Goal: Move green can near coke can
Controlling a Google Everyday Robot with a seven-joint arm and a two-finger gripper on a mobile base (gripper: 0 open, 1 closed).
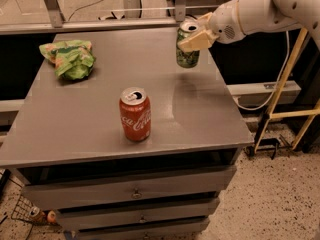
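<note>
The green can [187, 54] is at the far right of the grey table [90, 119], upright, with a silver top. My gripper [196, 34] reaches in from the right and is shut on the green can near its top. The can's base seems to hang a little above the table. The coke can [135, 115], red with white script, stands upright near the table's front middle, well apart from the green can.
A green and orange snack bag [70, 59] lies at the table's back left. Drawers [130, 191] sit under the tabletop. A wooden frame [285, 99] stands right of the table, and a metal rail [100, 26] runs behind it.
</note>
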